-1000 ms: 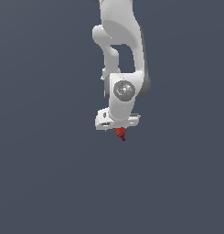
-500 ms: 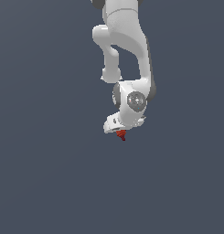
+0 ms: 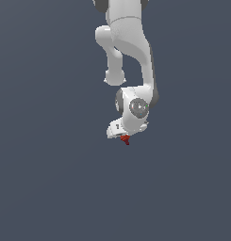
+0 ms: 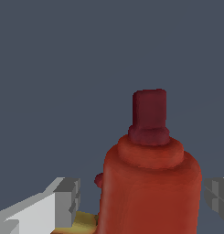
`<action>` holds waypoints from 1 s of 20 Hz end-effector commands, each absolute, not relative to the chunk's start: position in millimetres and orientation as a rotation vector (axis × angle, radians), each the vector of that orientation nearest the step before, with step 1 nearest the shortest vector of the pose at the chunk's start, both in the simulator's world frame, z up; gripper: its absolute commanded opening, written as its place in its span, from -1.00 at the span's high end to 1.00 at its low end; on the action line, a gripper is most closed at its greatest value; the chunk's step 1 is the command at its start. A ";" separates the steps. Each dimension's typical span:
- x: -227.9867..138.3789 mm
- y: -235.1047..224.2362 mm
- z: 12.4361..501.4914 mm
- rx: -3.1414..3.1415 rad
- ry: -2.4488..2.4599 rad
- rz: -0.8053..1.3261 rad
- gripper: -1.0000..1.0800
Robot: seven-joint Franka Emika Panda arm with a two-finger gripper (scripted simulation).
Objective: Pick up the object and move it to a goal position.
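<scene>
The picking up isn't done yet, because the fingers [image 4: 65,201] are still open around the red object [image 3: 125,139], which sits between them under the white gripper [image 3: 122,133], and what remains is closing them on it and carrying it to a goal not visible here.

1. No readable text, labels, brands, numbers or signs in either view.
2. Red object [image 4: 150,183]: plain surface in the wrist view, no label or print; in the exterior view it is too small to show any marking.
3. White arm [image 3: 131,42]: smooth casing, no lettering or logo. The grey disc [image 3: 138,107] on its wrist joint bears no legible mark.
</scene>
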State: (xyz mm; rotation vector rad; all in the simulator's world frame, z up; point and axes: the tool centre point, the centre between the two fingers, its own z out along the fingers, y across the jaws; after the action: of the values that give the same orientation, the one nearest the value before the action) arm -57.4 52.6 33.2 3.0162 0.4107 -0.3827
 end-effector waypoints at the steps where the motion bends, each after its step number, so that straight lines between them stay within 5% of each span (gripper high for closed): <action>1: -59.3 51.9 26.9 3.016 0.412 -0.383 -1.00; 3: -59.7 52.0 25.4 3.015 0.413 -0.383 -1.00; 4: -59.7 52.0 25.4 3.015 0.413 -0.383 1.00; 20: -61.1 36.7 33.9 3.015 0.412 -0.383 1.00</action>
State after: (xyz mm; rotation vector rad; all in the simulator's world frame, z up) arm -62.1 43.0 29.4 3.0148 0.4152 -0.3890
